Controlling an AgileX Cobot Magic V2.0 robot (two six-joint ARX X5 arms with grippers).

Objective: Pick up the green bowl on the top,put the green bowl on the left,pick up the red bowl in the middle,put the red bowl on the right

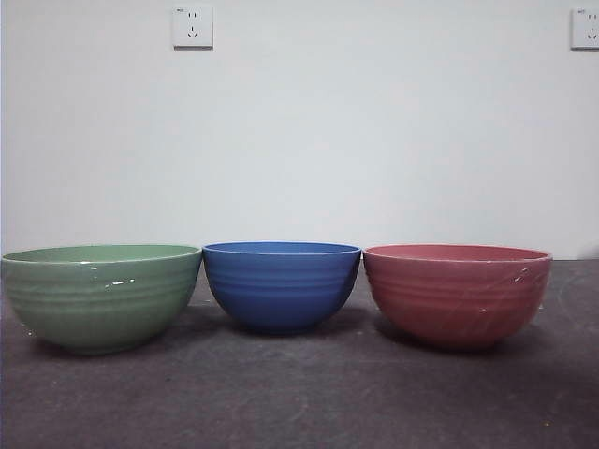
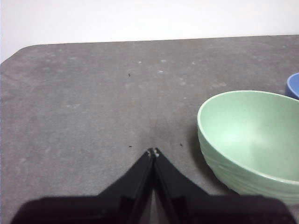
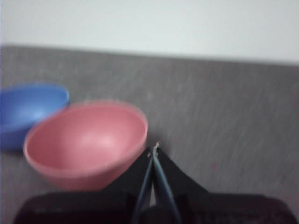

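Already, as you could see, the green bowl sat upright on the table at the left, the blue bowl in the middle, the red bowl at the right, all three close together. Your left gripper was clenched on nothing beside the green bowl; your right gripper, likewise clenched and empty, hung beside the red one. Glossy ceramic looked stiff, slick and breakable, so the rim was your likeliest hold. No readable writing showed.
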